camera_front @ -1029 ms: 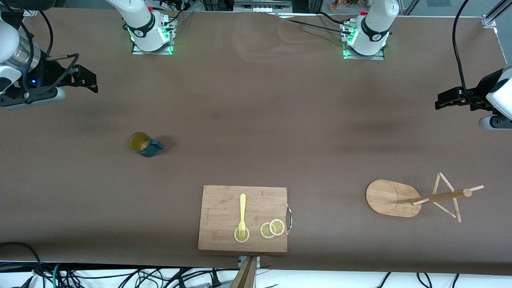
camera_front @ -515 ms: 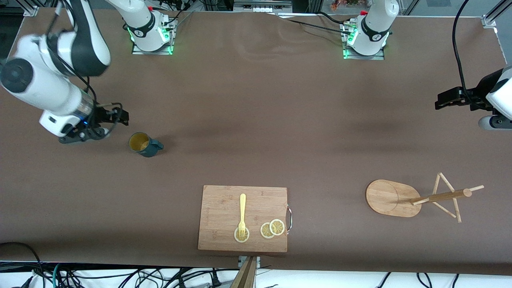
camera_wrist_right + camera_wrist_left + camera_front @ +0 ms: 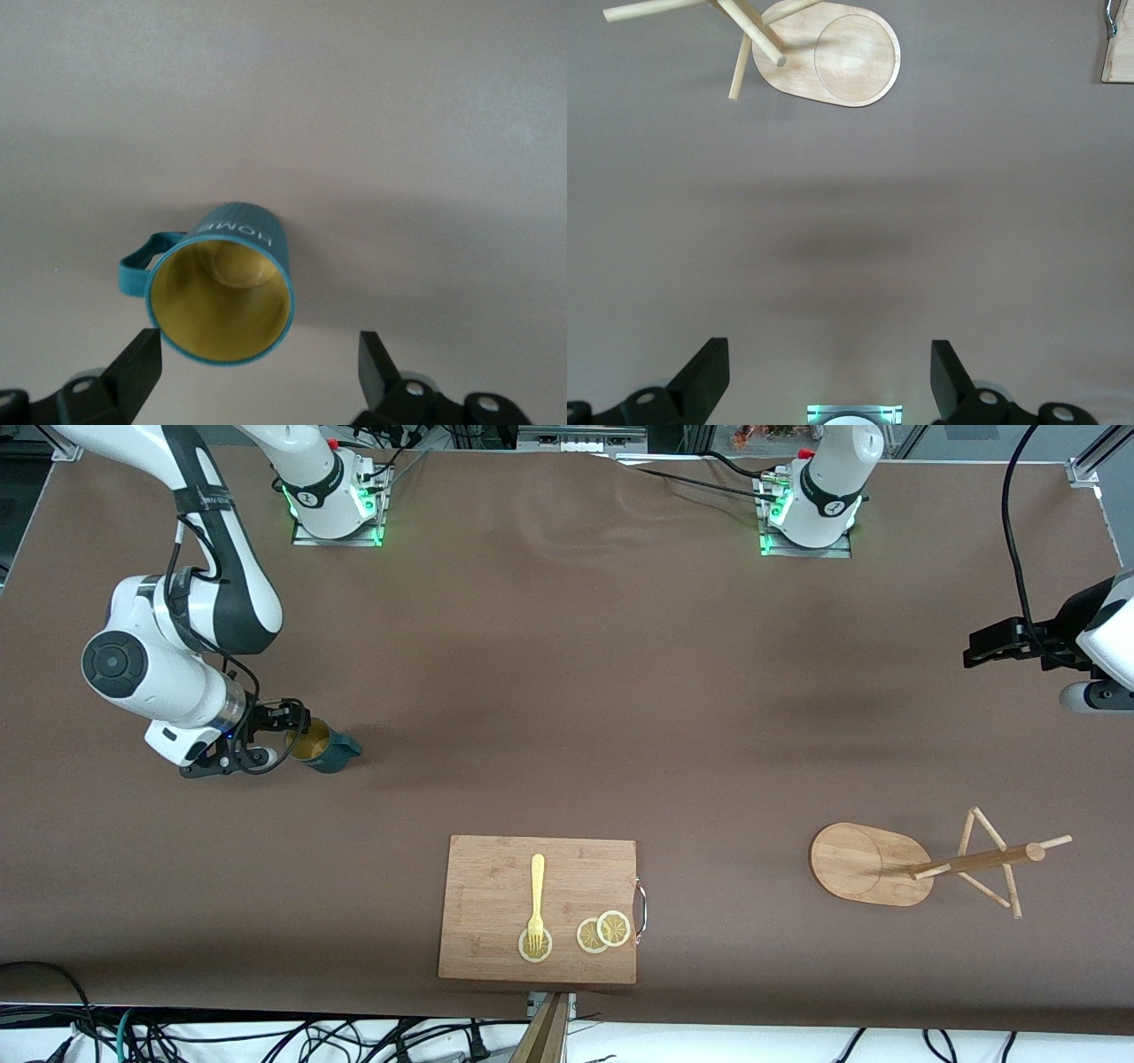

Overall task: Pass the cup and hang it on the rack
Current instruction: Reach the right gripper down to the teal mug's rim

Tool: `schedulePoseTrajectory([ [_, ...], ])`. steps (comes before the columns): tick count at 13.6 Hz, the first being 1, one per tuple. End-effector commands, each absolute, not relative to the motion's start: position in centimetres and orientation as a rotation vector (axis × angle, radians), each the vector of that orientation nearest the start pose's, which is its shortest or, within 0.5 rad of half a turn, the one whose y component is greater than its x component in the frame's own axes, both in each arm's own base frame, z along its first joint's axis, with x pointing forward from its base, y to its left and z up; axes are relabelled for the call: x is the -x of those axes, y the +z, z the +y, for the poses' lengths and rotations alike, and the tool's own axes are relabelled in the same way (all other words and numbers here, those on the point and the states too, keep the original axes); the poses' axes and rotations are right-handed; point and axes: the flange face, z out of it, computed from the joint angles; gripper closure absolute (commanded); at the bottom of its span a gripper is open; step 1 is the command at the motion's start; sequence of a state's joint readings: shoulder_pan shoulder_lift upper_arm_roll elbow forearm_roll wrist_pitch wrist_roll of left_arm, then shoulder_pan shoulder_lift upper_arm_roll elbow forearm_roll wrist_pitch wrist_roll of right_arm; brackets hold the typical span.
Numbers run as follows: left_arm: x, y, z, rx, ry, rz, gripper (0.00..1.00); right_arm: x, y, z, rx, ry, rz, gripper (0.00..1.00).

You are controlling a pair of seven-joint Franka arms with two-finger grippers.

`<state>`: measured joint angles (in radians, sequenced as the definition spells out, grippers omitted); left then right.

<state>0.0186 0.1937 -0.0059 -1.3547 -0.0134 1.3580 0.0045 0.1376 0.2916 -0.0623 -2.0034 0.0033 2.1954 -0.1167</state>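
My right claw (image 3: 288,737) is spread wide, low over the cup (image 3: 321,747), fingers (image 3: 133,367) still above its rim, not gripping. Cup stands upright on the tabletop (image 3: 567,691) twd the right arm's end. My left claw (image 3: 974,646) waits, spread & empty, high above the table; rack upright on the tabletop.

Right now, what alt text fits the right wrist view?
A teal cup with a yellow inside stands on the brown table, its mouth open to the camera. The right end effector is open above it, not touching it.
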Motion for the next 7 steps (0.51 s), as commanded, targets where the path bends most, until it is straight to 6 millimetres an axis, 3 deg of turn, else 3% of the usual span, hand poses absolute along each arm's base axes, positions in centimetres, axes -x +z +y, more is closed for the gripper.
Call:
schedulePoseTrajectory([
  [1, -59.0, 59.9, 0.5, 3.123, 0.283, -0.013, 0.00, -58.9, 29.4, 4.3, 3.146, 0.133, -0.287, 0.01],
  [7, -59.0, 59.9, 0.6, 3.123, 0.283, -0.016, 0.00, -59.2, 25.9, 3.6, 3.153, 0.145, -0.270, 0.06],
])
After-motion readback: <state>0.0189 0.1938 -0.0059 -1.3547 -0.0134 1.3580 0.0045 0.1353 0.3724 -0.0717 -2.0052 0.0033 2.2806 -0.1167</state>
